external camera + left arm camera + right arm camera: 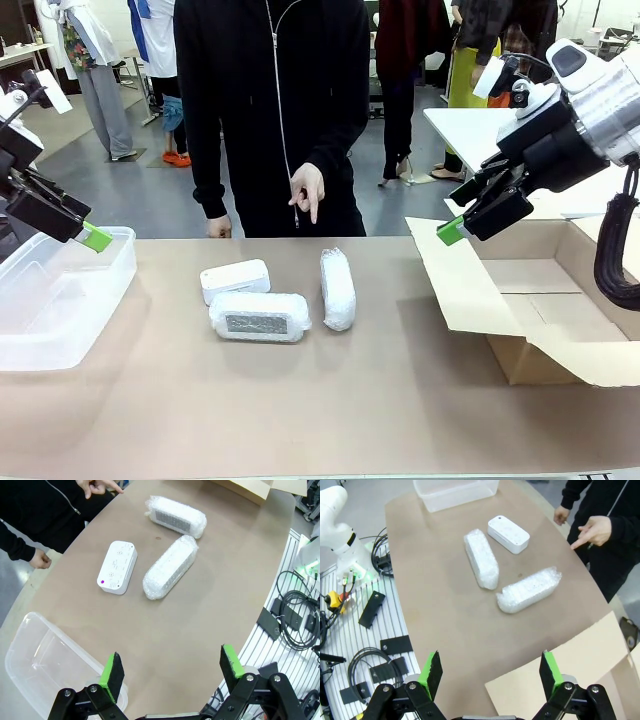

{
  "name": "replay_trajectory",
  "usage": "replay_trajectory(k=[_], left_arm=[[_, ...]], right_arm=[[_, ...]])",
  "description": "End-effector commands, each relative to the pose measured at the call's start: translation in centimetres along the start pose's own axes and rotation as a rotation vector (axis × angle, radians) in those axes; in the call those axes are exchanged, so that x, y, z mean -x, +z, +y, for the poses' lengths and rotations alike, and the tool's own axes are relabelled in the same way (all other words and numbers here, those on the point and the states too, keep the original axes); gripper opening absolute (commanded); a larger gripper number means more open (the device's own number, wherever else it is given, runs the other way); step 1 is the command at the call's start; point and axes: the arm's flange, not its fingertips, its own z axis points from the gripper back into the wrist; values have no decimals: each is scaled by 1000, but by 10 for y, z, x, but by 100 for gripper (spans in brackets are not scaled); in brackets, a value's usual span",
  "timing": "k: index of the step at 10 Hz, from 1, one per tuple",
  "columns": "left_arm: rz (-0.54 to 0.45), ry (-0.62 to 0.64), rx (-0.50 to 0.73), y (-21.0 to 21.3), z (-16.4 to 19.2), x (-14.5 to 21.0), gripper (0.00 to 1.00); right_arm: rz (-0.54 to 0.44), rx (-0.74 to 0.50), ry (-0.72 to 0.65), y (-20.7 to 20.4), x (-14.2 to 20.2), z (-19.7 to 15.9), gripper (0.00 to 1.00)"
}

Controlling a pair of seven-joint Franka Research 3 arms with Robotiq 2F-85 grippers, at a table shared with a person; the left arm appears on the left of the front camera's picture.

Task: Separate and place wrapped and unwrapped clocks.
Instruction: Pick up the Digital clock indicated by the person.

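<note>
Bare clock (pixel 235 280) smooth white rounded plastic, wrapped clock (pixel 260 316) & 2nd wrapped clock (pixel 338 289) bumpy bubble wrap, L/R jaws apart

No legible text, brand, number or sign found in any view. Noted on bare white clock (pixel 117 567): small purple dot (pixel 102 582) near one end and faint grey marks on top face, too small to read. Noted through bubble wrap of nearest wrapped clock (pixel 260 316): grey display panel (pixel 257 324), no digits made out.
</note>
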Motion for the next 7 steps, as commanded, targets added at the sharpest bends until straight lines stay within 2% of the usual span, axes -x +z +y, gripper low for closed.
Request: replay_trajectory(k=[1,7], left_arm=[[-7,3,4,1,0,0,100],[-7,3,4,1,0,0,100]], right_arm=[[-11,-19,0,0,0,0,100],[-11,-19,0,0,0,0,100]])
